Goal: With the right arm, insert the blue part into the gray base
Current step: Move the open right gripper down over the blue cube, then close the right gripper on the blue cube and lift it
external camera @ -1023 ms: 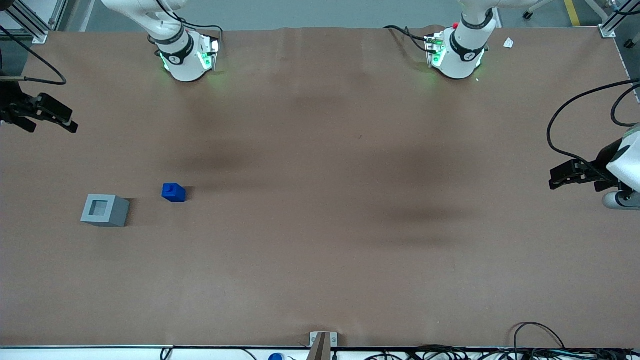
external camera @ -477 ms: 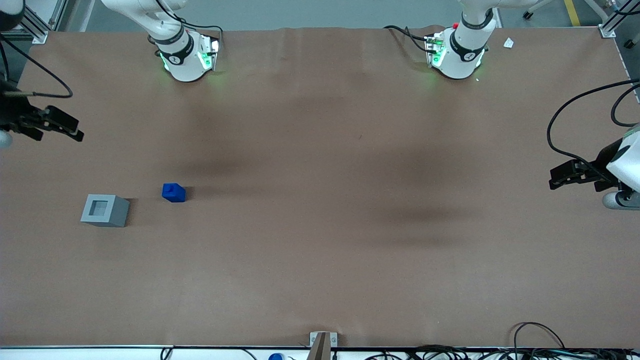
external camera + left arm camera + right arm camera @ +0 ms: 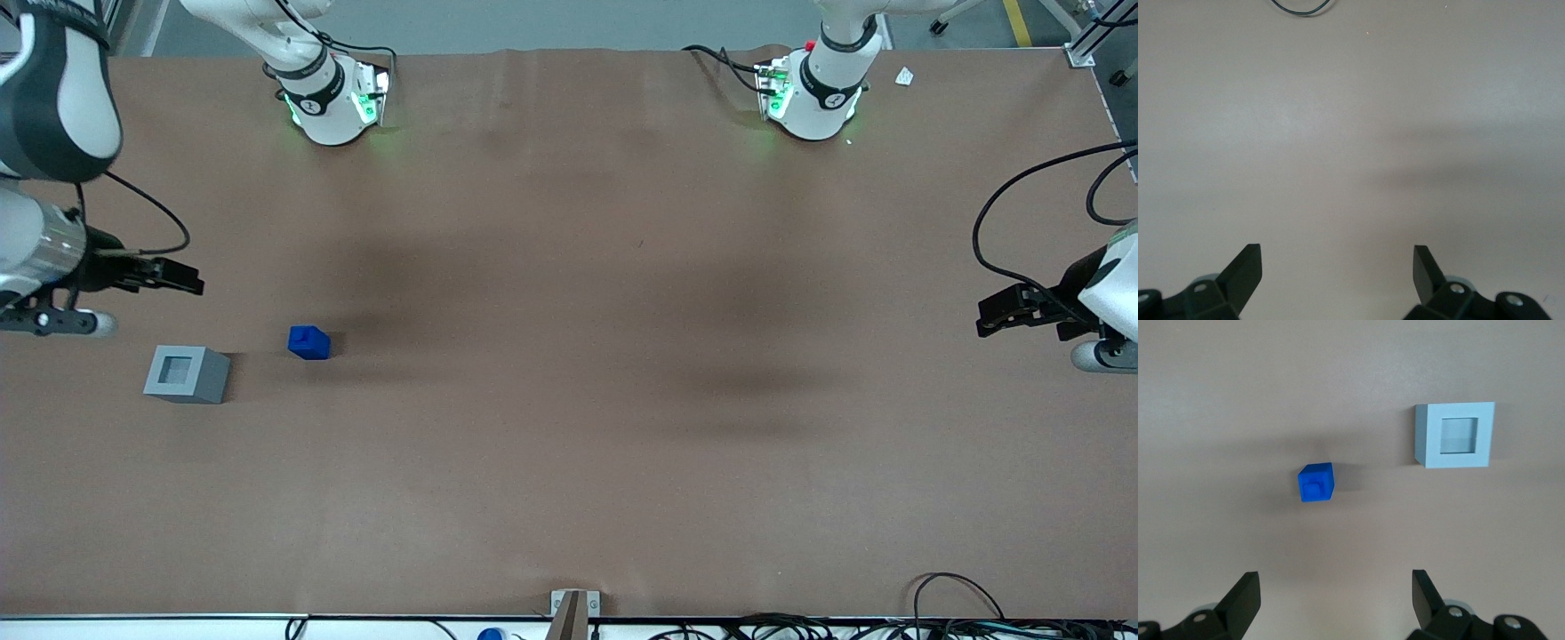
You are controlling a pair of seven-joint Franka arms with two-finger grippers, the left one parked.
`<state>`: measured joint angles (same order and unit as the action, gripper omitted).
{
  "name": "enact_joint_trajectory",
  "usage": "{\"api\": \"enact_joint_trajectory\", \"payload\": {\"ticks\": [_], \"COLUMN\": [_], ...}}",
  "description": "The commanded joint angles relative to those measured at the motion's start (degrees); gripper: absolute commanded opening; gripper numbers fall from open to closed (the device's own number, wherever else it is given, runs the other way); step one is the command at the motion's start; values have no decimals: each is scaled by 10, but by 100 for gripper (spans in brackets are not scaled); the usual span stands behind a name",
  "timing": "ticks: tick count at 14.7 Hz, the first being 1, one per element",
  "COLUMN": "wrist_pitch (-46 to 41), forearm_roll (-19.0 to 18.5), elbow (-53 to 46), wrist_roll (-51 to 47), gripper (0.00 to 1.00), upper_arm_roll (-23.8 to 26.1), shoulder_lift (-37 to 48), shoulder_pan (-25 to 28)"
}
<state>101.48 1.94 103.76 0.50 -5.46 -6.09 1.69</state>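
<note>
The blue part [image 3: 308,342] stands on the brown table, its raised step on top. The gray base [image 3: 186,374] stands beside it, a little nearer the front camera, socket facing up and empty. My right arm's gripper [image 3: 178,280] hangs open and empty above the table, farther from the front camera than both blocks. In the right wrist view the blue part [image 3: 1317,482] and the gray base [image 3: 1455,435] lie apart on the table, with my open gripper [image 3: 1336,597] high above them and touching neither.
The two arm bases [image 3: 333,98] stand at the table's edge farthest from the front camera. A small metal bracket [image 3: 573,604] and loose black cables [image 3: 960,613] lie along the edge nearest the front camera.
My right arm has swung in from the table's end, and its gripper has moved nearer the front camera, closer to the two blocks. The blocks have not moved.
</note>
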Motion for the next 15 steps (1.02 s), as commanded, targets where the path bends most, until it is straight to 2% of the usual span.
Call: {"api": "enact_joint_trajectory", "payload": {"ticks": [1,4,9,15], "wrist_pitch": [89,198,243,374], "forearm_roll": [-3,-3,-3,-3], "elbow": [85,151,161,231], "wrist_roll": [-10,-9,-9,-3], "gripper": [100,100,100,92], "upper_arm_roll": [3,3,3,3], "shoulder_lift": [16,8,-24,-56], "shoulder_pan": [1,22,54,68]}}
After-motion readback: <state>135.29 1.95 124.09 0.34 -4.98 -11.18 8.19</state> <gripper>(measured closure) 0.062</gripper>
